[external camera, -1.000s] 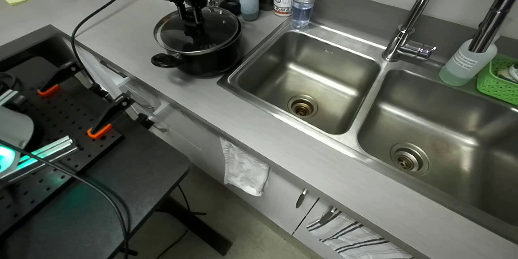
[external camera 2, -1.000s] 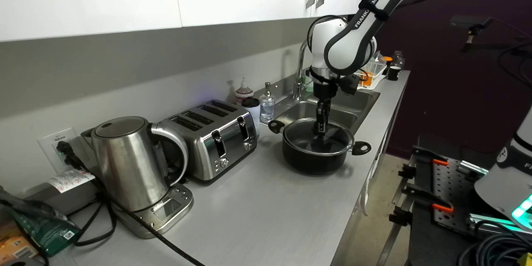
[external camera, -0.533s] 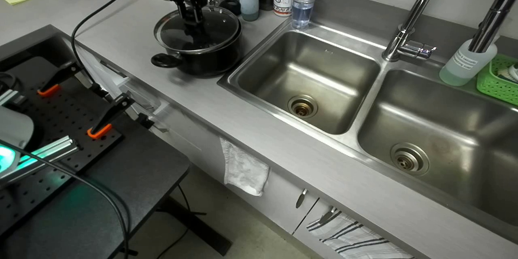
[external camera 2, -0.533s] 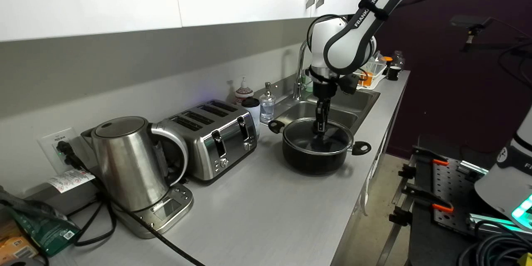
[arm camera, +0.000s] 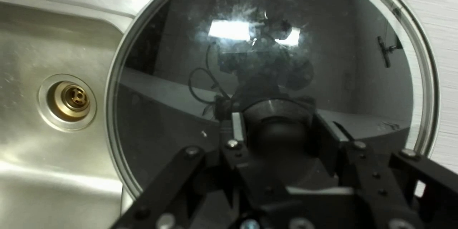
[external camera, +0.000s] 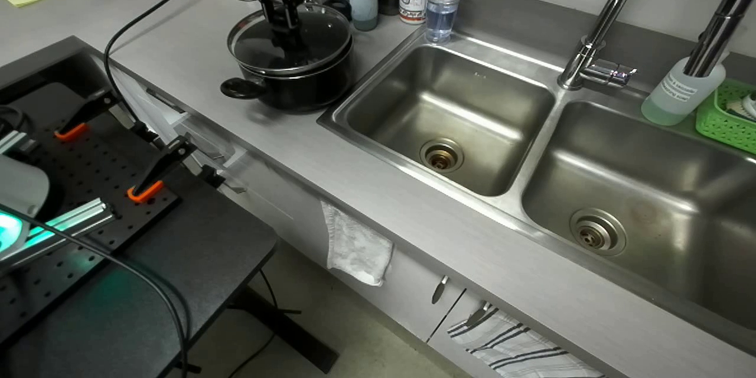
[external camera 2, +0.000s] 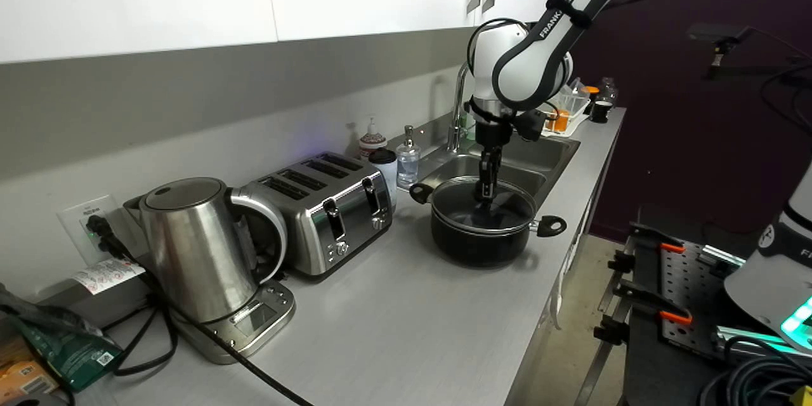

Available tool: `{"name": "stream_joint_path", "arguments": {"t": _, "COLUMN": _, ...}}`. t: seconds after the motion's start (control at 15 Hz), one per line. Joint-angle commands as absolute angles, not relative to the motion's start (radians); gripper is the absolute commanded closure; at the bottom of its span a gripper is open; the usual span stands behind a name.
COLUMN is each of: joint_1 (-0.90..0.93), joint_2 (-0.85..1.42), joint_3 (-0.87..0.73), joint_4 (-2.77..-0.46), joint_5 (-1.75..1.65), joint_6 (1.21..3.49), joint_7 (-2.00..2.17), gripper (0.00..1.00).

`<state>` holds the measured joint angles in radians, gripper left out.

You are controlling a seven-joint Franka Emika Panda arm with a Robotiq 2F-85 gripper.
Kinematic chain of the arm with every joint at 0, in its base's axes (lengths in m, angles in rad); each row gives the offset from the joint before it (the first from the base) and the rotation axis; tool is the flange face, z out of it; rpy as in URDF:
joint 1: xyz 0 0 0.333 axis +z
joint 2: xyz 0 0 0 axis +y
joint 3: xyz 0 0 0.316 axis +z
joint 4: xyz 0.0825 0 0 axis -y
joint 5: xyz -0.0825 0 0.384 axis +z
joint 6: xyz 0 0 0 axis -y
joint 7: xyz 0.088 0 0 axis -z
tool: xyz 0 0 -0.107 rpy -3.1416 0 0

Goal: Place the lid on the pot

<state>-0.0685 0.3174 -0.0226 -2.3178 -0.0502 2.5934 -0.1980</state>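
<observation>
Your gripper (arm camera: 284, 127) looks matt, with shiny metal screw heads (arm camera: 232, 144). The lid (arm camera: 272, 64) is smooth, glossy glass, a little hazy with smudges, and its rim (arm camera: 110, 114) is bright, bare metal. Your pot (external camera 2: 479, 250) is smooth with a soft sheen. The counter (external camera 2: 393, 330) looks smooth and low-gloss, the sink (external camera: 496, 112) satin-finished steel, the faucet (external camera: 614, 12) mirror-bright chrome. You also have a brushed-metal kettle (external camera 2: 184, 247), a shinier metal toaster (external camera 2: 352, 222), a rough white cloth (external camera: 357, 251) and a plastic basket (external camera: 729, 130).

In an exterior view: downward across sink (external camera: 543, 183). In an exterior view: along counter (external camera 2: 406, 317). In both exterior views: pot (external camera 2: 479, 250). Wrist view: close, down onto lid (arm camera: 340, 61).
</observation>
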Motion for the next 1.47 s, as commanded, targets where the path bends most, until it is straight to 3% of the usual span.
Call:
{"name": "stream_joint_path", "arguments": {"t": 0.0, "joint_1": -0.084, "joint_2": 0.298, "joint_3": -0.017, "joint_4": -2.311, "joint_5": -0.042, "joint_6": 2.575, "joint_7": -0.221, "gripper": 0.76}}
{"name": "stream_joint_path", "arguments": {"t": 1.4, "joint_1": -0.088, "joint_2": 0.354, "joint_3": -0.010, "joint_4": -2.262, "joint_5": -0.042, "joint_6": 2.568, "joint_7": -0.221, "gripper": 0.76}}
